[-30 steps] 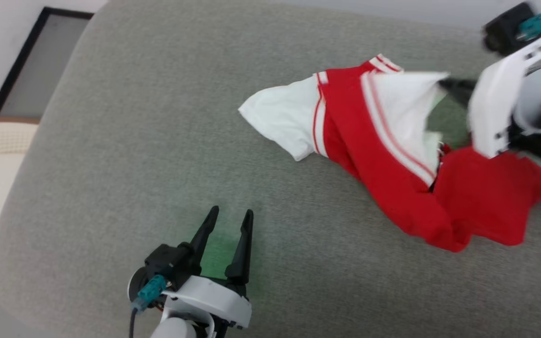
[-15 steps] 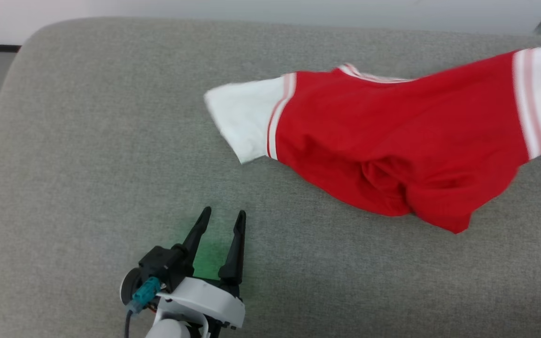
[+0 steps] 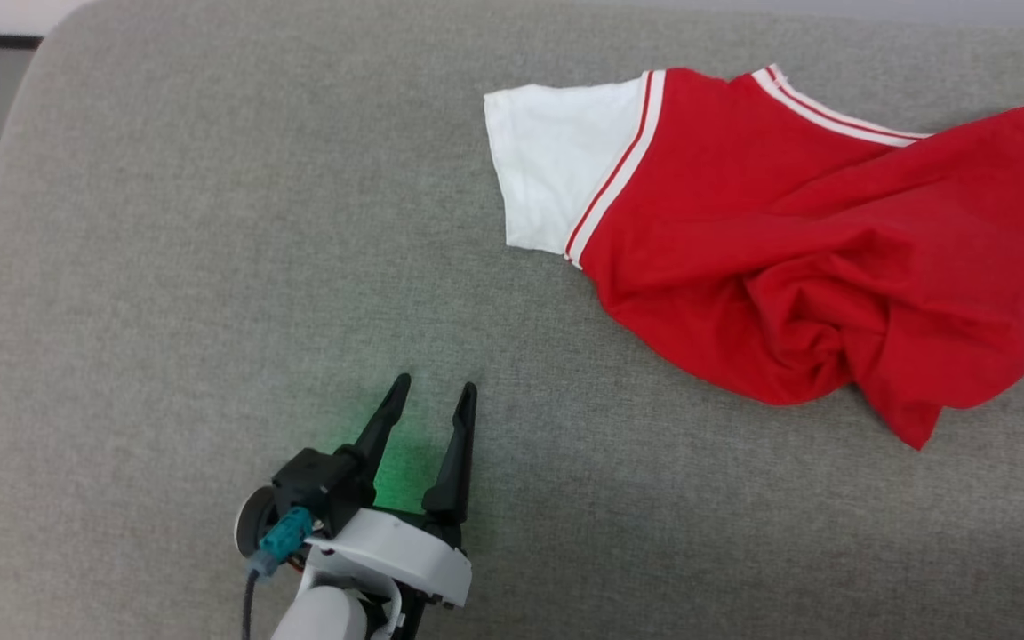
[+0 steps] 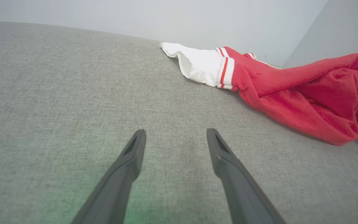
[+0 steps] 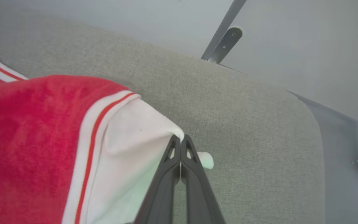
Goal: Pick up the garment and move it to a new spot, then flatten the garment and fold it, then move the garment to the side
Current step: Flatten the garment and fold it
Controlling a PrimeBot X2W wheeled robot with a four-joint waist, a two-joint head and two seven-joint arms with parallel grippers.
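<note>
Now | left gripper (image 3: 435, 384): low over grey cushion (image 3: 165, 311), jaws spread, empty | right gripper (image 5: 180, 140): pinched tight on garment (image 5: 26, 130) white sleeve (image 5: 129, 140)

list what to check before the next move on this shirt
1. Grip: right gripper shut on the white sleeve end of the garment: ok.
2. Free hand: left gripper open, holding nothing: ok.
3. Flatness: garment flat: not ok, bunched in the middle.
4. Far end: other white sleeve lying free on the grey cushion: ok.
5. Which face is up: cannot tell.
</note>
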